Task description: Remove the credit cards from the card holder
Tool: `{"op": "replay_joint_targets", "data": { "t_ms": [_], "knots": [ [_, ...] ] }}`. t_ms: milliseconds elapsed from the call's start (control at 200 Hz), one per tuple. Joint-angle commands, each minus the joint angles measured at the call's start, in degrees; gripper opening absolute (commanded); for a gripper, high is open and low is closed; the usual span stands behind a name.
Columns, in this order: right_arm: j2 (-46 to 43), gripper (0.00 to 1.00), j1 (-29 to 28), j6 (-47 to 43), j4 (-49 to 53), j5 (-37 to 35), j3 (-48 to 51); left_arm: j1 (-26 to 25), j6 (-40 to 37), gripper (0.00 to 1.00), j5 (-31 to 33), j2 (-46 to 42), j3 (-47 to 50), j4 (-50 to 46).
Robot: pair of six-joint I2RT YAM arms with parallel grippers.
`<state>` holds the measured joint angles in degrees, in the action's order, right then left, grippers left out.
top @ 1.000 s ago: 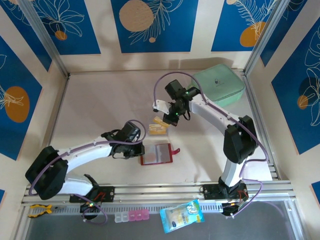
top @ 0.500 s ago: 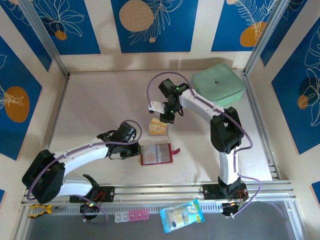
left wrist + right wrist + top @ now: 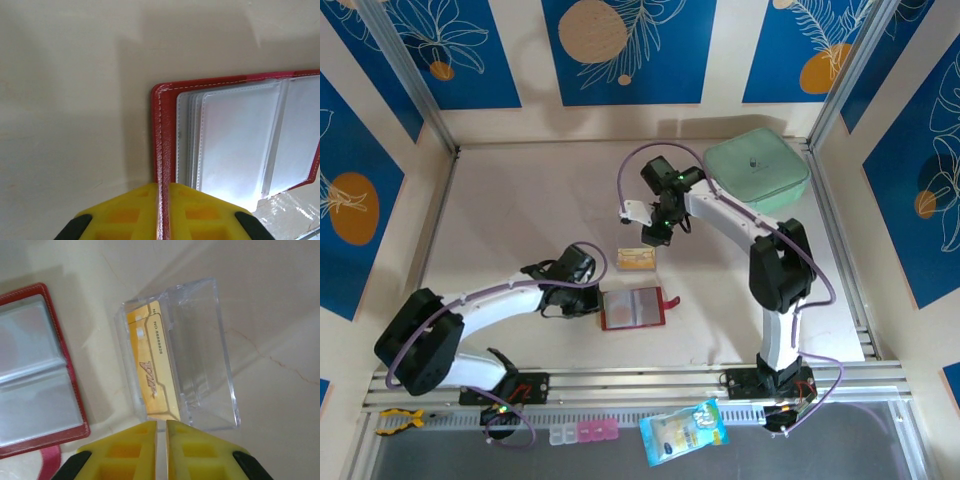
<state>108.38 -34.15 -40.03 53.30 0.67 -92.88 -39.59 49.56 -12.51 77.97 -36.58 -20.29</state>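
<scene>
The red card holder (image 3: 632, 308) lies open on the table, its greyish clear pockets (image 3: 235, 140) facing up. My left gripper (image 3: 590, 298) is shut on its left red edge (image 3: 162, 130), and the yellow fingers (image 3: 125, 212) pinch the cover. A gold credit card (image 3: 152, 375) lies in a clear plastic tray (image 3: 200, 340), just beyond the holder (image 3: 35, 380) at the table's middle (image 3: 636, 260). My right gripper (image 3: 161, 427) hovers right over the tray's right end. Its jaws stand a narrow slit apart with nothing between them.
A mint-green square case (image 3: 757, 170) sits at the back right. On the front rail lie a snack bag (image 3: 685, 430), a small pill box (image 3: 582, 432) and a yellow clamp (image 3: 398, 418). Metal posts frame the table's sides.
The gold card was held tilted over the tray by my right gripper. It now lies flat in the tray and the jaws have parted slightly. The left gripper keeps its hold.
</scene>
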Motion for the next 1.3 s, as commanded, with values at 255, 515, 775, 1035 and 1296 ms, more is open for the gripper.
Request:
{"op": "replay_joint_targets", "data": {
  "t_ms": [255,515,775,1035,1296],
  "knots": [
    [-15.4,0.14,-2.9,36.4,-17.6,7.9,18.5,0.0,0.1,0.1,-3.7,3.1,-1.0,4.5],
    [-23.2,0.14,-4.9,65.5,-30.2,7.8,34.0,-0.9,1.1,0.08,-3.4,2.9,0.4,5.5],
    [-25.1,0.11,-5.4,80.9,-37.4,12.6,43.0,-1.4,0.9,0.06,-1.3,1.8,0.7,2.7],
    [-22.4,0.22,-8.3,83.5,-38.6,14.7,43.4,-1.4,0.4,0.06,-0.6,1.8,1.1,1.7],
    [-18.9,0.31,-10.0,86.2,-42.0,17.2,43.3,-1.4,-0.3,0.05,0.2,3.0,0.2,0.4]
  ]
}}
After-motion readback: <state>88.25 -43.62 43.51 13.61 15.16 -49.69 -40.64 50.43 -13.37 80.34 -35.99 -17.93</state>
